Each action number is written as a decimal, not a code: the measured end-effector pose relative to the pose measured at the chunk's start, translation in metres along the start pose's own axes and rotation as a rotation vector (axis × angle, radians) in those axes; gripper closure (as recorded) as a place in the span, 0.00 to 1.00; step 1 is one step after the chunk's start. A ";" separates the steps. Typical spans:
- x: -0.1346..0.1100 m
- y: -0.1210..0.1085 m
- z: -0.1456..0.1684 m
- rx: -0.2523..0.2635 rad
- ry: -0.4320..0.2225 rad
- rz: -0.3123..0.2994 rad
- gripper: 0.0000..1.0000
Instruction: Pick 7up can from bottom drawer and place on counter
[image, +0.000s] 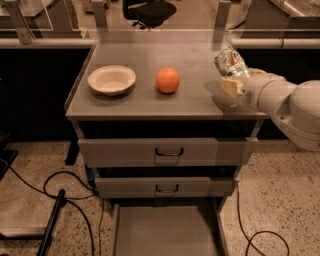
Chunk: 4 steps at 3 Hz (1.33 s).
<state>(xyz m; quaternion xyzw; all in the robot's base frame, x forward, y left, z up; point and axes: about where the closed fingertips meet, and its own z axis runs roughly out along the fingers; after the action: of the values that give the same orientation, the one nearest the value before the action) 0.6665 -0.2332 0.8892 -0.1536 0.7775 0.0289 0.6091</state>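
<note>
Right of the orange (167, 80), near the far-right edge of the counter (150, 102): the 7up can (230, 62) is hanging just above the grey top, throwing a shadow on it. It is not sitting on the surface.

- Can's long axis is slanting, neither upright nor flat. The upper end is leaning back toward the orange's side; the lower end is pointing down and away from the orange, into the gripper (232, 79). Which end is the lid I cannot tell.
- Gripper is reaching in from farther right of the orange, clamped on the can's lower end; one pale yellow fingertip (230, 87) is pressing against the can.
- The white arm (285, 100) is trailing off to the right of the orange and out of view.

Counts: one can, one orange, one bowl, three drawers, two black handles.

- White bowl (111, 80) is sitting left of the orange, apart from it, mouth up.
- Bare counter is lying between the orange and the can; nothing is touching the can but the gripper.
- Below the orange: top drawer (125, 150) and middle drawer (125, 186) are sitting shut, each carrying one handle (169, 151).
- Lowest below the orange: the bottom drawer (165, 230) is standing pulled out, showing its plain grey floor.
- Black cables (55, 185) are looping over the speckled floor (30, 160), down-left of the orange; another is curling down-right.
- A black office chair (150, 10) is standing behind the orange, past the counter.
</note>
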 end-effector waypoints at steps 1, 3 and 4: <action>0.010 -0.007 -0.001 -0.066 0.070 -0.001 1.00; 0.020 -0.001 0.008 -0.100 0.110 0.023 1.00; 0.032 0.010 0.022 -0.174 0.193 0.040 1.00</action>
<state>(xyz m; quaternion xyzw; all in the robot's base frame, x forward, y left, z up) 0.6782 -0.2252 0.8517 -0.1925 0.8301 0.0933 0.5150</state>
